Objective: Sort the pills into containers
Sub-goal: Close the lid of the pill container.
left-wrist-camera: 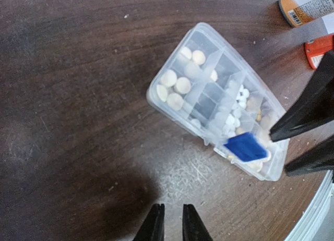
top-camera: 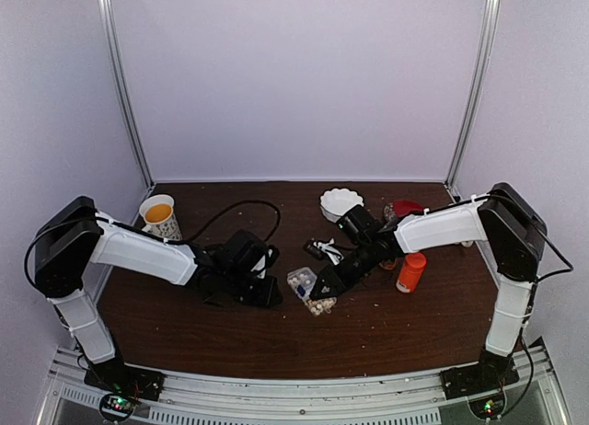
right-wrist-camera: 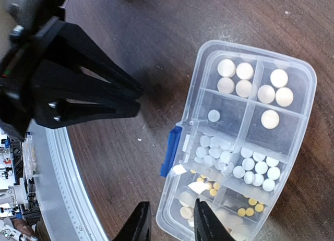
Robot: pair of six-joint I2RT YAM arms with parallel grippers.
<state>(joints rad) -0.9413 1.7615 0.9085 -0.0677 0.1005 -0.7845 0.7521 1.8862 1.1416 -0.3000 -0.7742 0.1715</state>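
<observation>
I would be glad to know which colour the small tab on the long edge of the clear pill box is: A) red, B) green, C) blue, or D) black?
C: the tab clipped to the edge of the pill box is plainly blue, and it shows in both wrist views.

I'm seeing glossy clear plastic on the organizer box [right-wrist-camera: 229, 108], matt chalky pills [right-wrist-camera: 226, 68], table [left-wrist-camera: 78, 95] showing scuffed dark wood.
</observation>
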